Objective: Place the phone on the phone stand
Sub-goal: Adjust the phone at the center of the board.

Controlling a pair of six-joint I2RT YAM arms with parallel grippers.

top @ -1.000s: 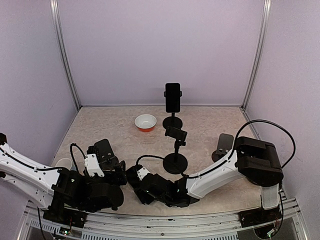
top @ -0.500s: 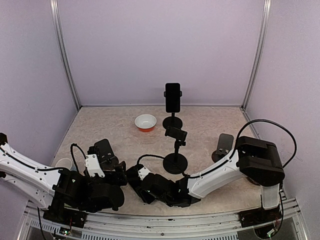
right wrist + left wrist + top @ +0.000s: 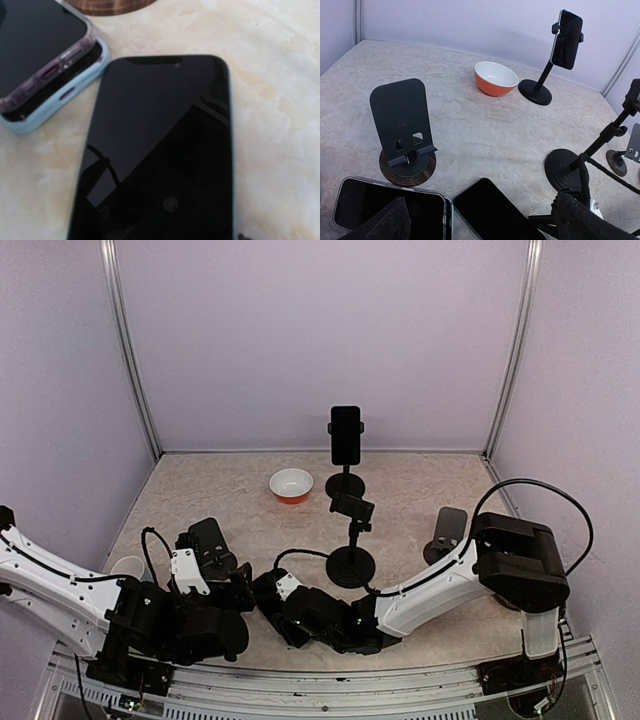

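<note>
since the phone [image 3: 160,150] lies flat and screen-up on the table [image 3: 280,75], the step in hand looks like getting a hold on it. that calls for care: the fingers should come down over the two long edges, not the glass, and bite low enough that the thin slab does not skid away. the right gripper [image 3: 270,592] hangs right over it, its camera filled by the dark screen. its fingers are out of sight there and buried among the arms from above, so it cannot be told whether it is open or closed on anything. the phone's long axis runs up the right wrist view with a slight lean, notch end toward the wooden base of the stand [image 3: 400,125], which is near. a pair of stacked phones [image 3: 45,60] sits just beside its top left corner, so the grip should keep clear of that side. the left gripper [image 3: 480,200] is spread wide, holds nothing and hovers well above the table, left of that spot. once lifted, the phone likely needs tipping up onto the stand's small lip.
</note>
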